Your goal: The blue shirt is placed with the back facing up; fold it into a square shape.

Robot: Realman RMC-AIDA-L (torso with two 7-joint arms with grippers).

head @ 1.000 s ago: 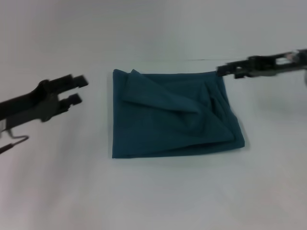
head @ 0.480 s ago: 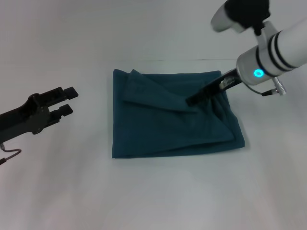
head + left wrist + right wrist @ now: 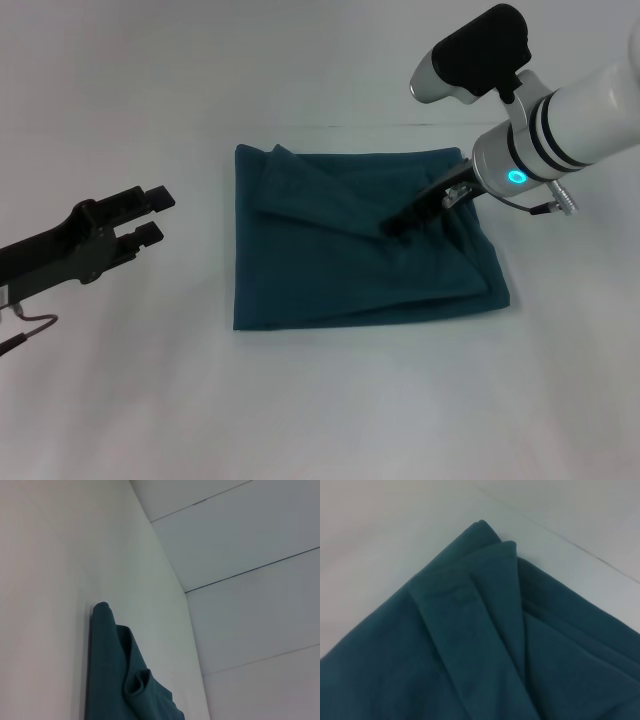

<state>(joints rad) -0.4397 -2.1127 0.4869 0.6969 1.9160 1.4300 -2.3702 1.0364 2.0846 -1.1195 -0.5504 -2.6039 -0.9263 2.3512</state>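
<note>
Presently listed: shirt (image 3: pixel 350 265), teal-blue, folded to a rough square with rumpled diagonal pleats on top, lying at the middle of the white table (image 3: pixel 320 410). Right gripper (image 3: pixel 398 222): reaching in from the shirt's far right corner, tip down on the upper layer near the shirt's centre; whether its fingers are spread or pinching cloth cannot be told. Left gripper (image 3: pixel 152 215): off to the shirt's left, well apart from it, above bare table, fingers parted with nothing between them.
</note>
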